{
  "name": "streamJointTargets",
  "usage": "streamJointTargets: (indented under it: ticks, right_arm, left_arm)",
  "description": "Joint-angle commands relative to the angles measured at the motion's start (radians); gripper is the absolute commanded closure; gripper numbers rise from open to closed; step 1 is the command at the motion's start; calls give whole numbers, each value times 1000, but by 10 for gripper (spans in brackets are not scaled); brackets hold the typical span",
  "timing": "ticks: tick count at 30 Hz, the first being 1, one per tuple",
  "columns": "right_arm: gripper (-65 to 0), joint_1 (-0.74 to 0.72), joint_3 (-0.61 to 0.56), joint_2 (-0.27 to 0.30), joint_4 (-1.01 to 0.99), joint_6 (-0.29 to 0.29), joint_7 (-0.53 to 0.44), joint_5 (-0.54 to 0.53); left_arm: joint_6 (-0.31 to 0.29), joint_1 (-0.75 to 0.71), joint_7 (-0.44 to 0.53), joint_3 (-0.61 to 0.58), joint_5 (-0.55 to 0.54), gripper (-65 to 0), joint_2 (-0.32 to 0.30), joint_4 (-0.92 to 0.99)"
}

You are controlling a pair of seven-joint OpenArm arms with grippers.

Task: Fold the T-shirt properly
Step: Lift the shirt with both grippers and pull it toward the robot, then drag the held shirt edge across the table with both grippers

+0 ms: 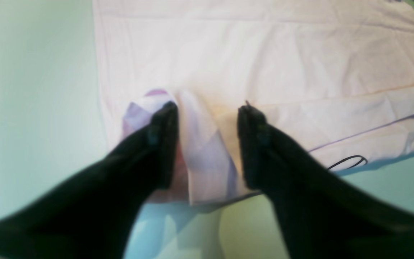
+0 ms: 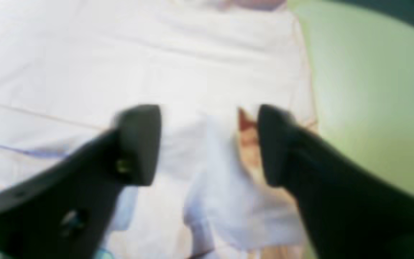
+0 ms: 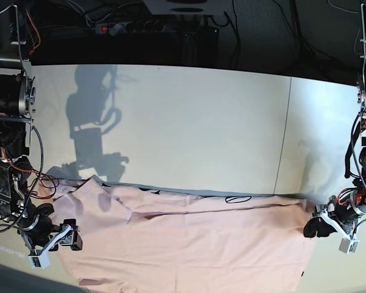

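Looking down, you see the pink T-shirt (image 3: pixel 189 244) spread flat along the white tabletop's (image 3: pixel 189 122) near edge. Your left gripper (image 1: pixel 207 108) and right gripper (image 2: pixel 208 108) stand at its opposite ends, jaws apart, a cloth fold between each pair.

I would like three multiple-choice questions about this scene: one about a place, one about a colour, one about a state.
1. Where does the T-shirt lie?
A. at the near edge of the table
B. at the far edge
C. on the floor

2. What colour is the T-shirt?
A. blue
B. pale pink
C. green

3. How does the left pincer stand?
A. shut on the cloth
B. shut on nothing
C. open over the cloth

Answers:
1 A, the base view shows it spread along the near side of the table.
2 B, seen in every view.
3 C, its jaws stand apart, with a raised fold between them.
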State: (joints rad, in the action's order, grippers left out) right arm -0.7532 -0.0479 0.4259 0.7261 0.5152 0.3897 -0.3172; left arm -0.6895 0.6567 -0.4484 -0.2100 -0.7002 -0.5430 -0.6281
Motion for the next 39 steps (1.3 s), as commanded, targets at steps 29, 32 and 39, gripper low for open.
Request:
streamJointTargets:
  ticks: [29, 32, 39]
  right_arm:
    - [0, -30, 7, -17, -143, 54, 34, 26]
    - [0, -14, 7, -16, -211, 49, 33, 26]
    - [0, 86, 7, -16, -221, 50, 11, 25]
  left_arm:
    - [203, 65, -101, 6, 235, 0, 100, -13]
    - [234, 50, -99, 6, 275, 0, 99, -11]
    - [269, 39, -70, 6, 338, 0, 114, 95]
